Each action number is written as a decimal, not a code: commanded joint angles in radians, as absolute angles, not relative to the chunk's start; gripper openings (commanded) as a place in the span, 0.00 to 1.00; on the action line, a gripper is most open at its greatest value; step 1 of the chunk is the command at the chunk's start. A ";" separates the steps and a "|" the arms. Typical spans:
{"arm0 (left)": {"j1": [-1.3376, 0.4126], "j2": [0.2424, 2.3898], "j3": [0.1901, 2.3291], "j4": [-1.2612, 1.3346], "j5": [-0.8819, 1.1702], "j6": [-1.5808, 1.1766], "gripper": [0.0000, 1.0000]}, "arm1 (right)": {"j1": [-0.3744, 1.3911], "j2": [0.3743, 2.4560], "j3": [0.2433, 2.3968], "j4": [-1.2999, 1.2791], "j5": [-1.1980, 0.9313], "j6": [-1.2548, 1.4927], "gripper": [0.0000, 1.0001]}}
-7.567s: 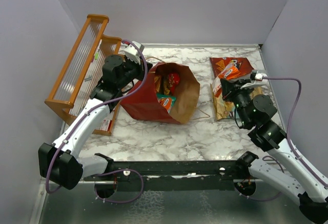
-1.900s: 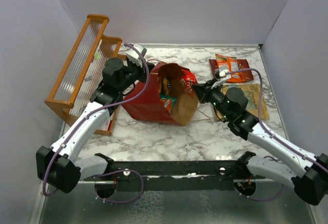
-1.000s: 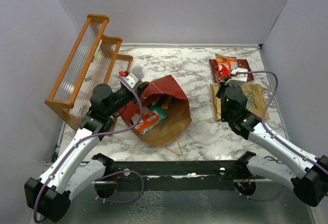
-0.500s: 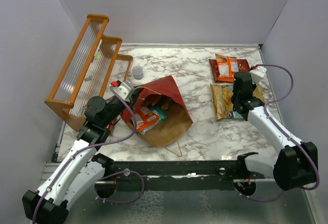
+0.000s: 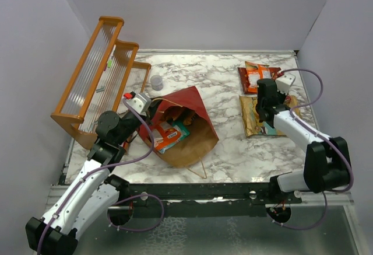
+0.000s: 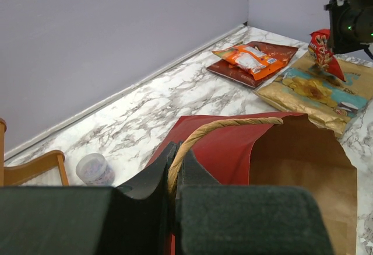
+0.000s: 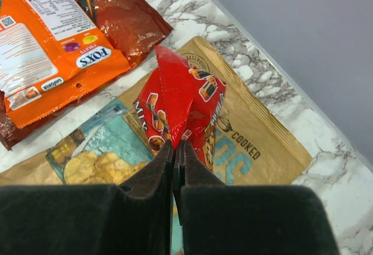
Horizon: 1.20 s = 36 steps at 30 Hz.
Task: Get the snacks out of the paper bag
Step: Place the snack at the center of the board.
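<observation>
paper bag [image 5: 201, 141]: lying on its side, centre-left of the marble tabletop [image 5: 198, 74]; dark red outside, kraft brown inside, mouth gaping; crinkly orange and teal packets [image 5: 169, 136] show inside.
left claw [image 6: 173, 170]: pressed together on the bag's twine handle [image 6: 224, 125] at the rim.
right claw [image 7: 175, 149]: pinching the small red packet [image 7: 178, 103], glossy and creased, over the flat gold chip bag [image 7: 256, 144].
far right: orange packet [image 7: 41, 45] lies flat on the dark red Doritos bag [image 7: 122, 10].

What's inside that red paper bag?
The paper bag lies on its side; an orange packet and a teal packet show in its opening. Anything deeper is hidden.
</observation>
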State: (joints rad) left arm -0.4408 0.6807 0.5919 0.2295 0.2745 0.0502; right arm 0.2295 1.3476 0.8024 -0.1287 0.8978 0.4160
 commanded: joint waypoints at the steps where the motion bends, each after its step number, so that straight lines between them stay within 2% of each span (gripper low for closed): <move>1: -0.439 0.681 0.589 0.262 0.235 0.028 0.00 | 0.225 1.456 0.885 -0.037 0.965 0.351 0.02; 11: -0.439 0.688 0.597 0.261 0.239 0.026 0.00 | 0.225 1.660 0.980 -0.010 0.805 0.275 0.04; 17: -0.440 0.685 0.596 0.259 0.239 0.025 0.00 | 0.225 1.720 1.012 -0.004 0.734 0.245 0.10; 25: -0.441 0.681 0.595 0.259 0.239 0.020 0.00 | 0.225 1.648 1.021 -0.045 0.624 0.270 0.37; 29: -0.441 0.687 0.596 0.261 0.236 0.020 0.00 | 0.225 1.504 0.985 -0.063 0.534 0.332 0.60; 31: -0.441 0.690 0.597 0.259 0.235 0.020 0.00 | 0.225 1.415 0.947 -0.046 0.444 0.367 0.68; 36: -0.441 0.692 0.598 0.255 0.228 0.025 0.00 | 0.225 1.227 0.828 0.056 0.132 0.360 0.73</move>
State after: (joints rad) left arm -0.4408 0.6922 0.5922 0.2386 0.2668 0.0273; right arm 0.2287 1.3521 0.9161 -0.0322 0.4454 0.3344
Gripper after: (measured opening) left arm 0.013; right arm 0.718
